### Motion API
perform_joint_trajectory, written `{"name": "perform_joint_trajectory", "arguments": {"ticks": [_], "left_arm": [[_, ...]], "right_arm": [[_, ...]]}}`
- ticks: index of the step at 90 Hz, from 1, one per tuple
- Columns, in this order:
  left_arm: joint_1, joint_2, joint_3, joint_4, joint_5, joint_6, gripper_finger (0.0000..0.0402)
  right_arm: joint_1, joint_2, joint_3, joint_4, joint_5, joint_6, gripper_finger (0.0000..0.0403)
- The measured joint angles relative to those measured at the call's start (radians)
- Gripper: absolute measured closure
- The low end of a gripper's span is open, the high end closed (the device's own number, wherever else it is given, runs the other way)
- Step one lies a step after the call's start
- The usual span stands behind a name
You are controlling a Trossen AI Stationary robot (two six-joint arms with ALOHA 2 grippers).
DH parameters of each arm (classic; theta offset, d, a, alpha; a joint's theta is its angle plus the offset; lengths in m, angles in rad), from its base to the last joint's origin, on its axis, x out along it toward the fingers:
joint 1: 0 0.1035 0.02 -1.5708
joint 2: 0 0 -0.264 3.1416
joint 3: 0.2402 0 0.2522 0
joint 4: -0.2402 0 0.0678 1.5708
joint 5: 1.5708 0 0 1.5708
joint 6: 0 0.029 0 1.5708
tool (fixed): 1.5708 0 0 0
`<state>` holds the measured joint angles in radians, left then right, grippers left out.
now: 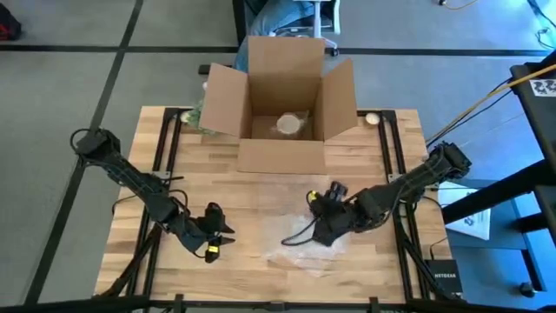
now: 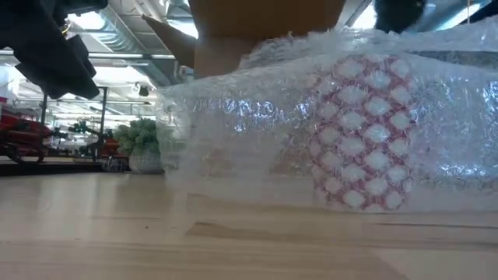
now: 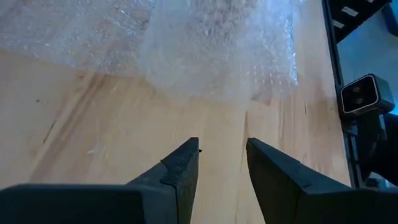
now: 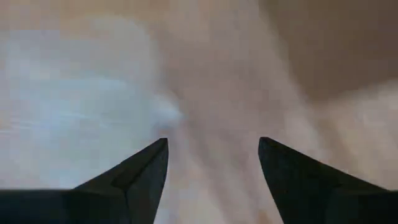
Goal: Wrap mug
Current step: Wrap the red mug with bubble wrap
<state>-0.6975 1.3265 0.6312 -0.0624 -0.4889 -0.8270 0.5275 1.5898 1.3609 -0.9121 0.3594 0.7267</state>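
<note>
Your red-and-white patterned mug (image 2: 358, 140) lies swaddled in clear, pebbly bubble wrap (image 1: 304, 248) on the pale wooden bench (image 1: 261, 187), the right end effector (image 1: 323, 213) poised over it, fingers spread and empty, the left end effector (image 3: 222, 163) low alongside, narrowly parted, empty.

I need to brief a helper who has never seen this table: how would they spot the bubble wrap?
Start at the open cardboard box at the wooden table's far edge. Nearer, between the left gripper and right gripper, lies the bubble wrap: the only clear, crinkled sheet lying on the wood.
</note>
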Motion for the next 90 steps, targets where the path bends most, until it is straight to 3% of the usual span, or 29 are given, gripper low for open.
{"name": "perform_joint_trajectory", "arguments": {"ticks": [14,37,53,72,90], "left_arm": [[0.000,0.000,0.000,-0.003,-0.011,-0.003,0.0282],[0.000,0.000,-0.001,-0.001,-0.024,-0.008,0.0282],[0.000,0.000,-0.001,-0.001,-0.024,-0.009,0.0282],[0.000,0.000,-0.001,-0.004,-0.024,-0.007,0.0282],[0.000,0.000,-0.001,-0.004,-0.035,-0.003,0.0282]], "right_arm": [[0.033,0.035,0.002,0.274,-0.113,-0.090,0.0166],[0.037,0.169,0.000,0.276,-0.233,-0.105,0.0166],[0.012,0.186,-0.001,0.195,-0.148,-0.105,0.0166],[-0.026,0.162,0.000,0.159,-0.135,-0.115,0.0166],[-0.081,0.163,0.000,0.007,-0.069,-0.127,0.0166]]}}
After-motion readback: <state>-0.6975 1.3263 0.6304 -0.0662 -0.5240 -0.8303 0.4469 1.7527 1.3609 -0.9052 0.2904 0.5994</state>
